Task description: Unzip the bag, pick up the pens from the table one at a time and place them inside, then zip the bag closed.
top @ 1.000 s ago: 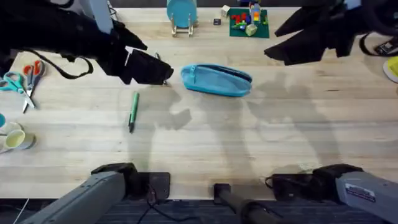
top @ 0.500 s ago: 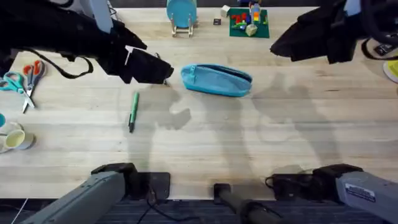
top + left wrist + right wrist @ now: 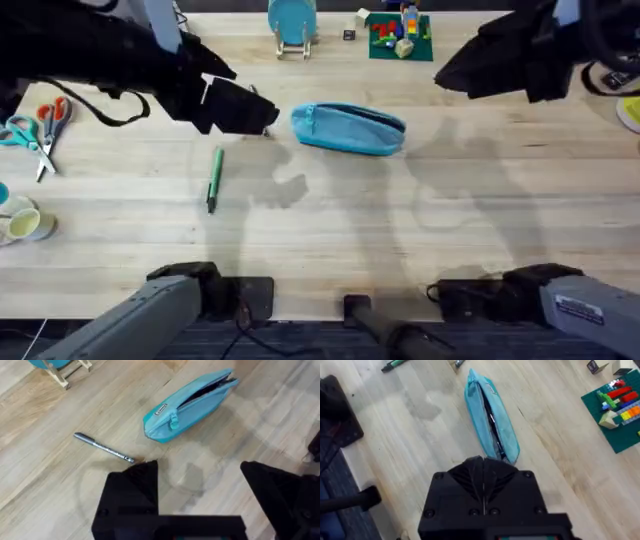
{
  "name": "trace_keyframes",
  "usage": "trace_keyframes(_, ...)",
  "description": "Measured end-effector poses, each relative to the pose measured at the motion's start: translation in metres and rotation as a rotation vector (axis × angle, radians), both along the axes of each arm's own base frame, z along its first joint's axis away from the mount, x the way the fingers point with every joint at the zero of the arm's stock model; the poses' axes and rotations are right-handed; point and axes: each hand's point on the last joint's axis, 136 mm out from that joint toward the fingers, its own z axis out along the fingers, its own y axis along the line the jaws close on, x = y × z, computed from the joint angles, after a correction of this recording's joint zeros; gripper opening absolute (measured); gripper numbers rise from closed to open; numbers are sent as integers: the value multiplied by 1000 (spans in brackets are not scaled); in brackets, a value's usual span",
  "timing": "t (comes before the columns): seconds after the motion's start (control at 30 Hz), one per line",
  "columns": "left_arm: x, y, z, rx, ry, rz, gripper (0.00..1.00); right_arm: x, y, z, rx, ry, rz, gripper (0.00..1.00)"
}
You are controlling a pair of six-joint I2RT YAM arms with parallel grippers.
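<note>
Left pincer [image 3: 200,485] gapes above slim silver pen [image 3: 103,448]; right pincer [image 3: 482,472] closed.

Light wooden butcher-block tabletop [image 3: 330,215], laid in long plank strips, with soft grey shadows across the middle. At the far edge, a round blue piece on a small wooden stand [image 3: 292,28], then a green baseplate [image 3: 400,38] crowded with coloured bricks. Off to the left, orange-handled scissors [image 3: 52,122] beside a teal-handled pair [image 3: 22,135] (blades crossing), and nearer the front a pale cup [image 3: 22,225]. Dark band behind the far edge; dark floor along the near side.
</note>
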Motion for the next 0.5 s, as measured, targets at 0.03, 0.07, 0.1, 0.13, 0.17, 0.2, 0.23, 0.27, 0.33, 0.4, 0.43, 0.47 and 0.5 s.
trace_keyframes(0.03, 0, 0, 0, 0, 0, 0, 993, 0, 0, 0, -3, -5, 5, 30)
trace_keyframes(0.07, 0, 0, 0, 0, -1, 0, 993, 0, 0, 0, -6, -11, 13, 30)
trace_keyframes(0.1, 1, 0, 0, 0, -3, 0, 993, 0, 0, 0, -10, -17, 21, 30)
trace_keyframes(0.13, 1, 0, 1, 1, -6, 0, 993, 0, 0, 0, -15, -26, 31, 30)
trace_keyframes(0.17, 1, 0, 1, 1, -7, 0, 993, 0, 0, 0, -20, -34, 41, 30)
trace_keyframes(0.2, 1, 0, 1, 1, -8, 0, 993, 0, 0, -1, -24, -40, 51, 30)
trace_keyframes(0.23, 1, 0, 1, 1, -7, 0, 993, 1, 0, -2, -29, -43, 59, 30)
trace_keyframes(0.27, 1, 0, 1, 1, -7, 0, 993, 2, 0, -3, -33, -44, 67, 30)
trace_keyframes(0.33, 1, 0, 1, 1, -7, 0, 993, 5, 1, -8, -40, -35, 77, 31)
trace_keyframes(0.4, 1, 0, 1, 1, -7, 0, 993, 8, 1, -14, -46, -19, 85, 30)
trace_keyframes(0.43, 1, 0, 1, 1, -7, 0, 994, 10, 2, -17, -48, -9, 88, 30)
trace_keyframes(0.47, 1, 0, 1, 1, -7, 0, 994, 12, 2, -21, -51, 1, 90, 30)
trace_keyframes(0.5, 1, 0, 1, 1, -7, 0, 994, 14, 2, -24, -53, 13, 92, 30)
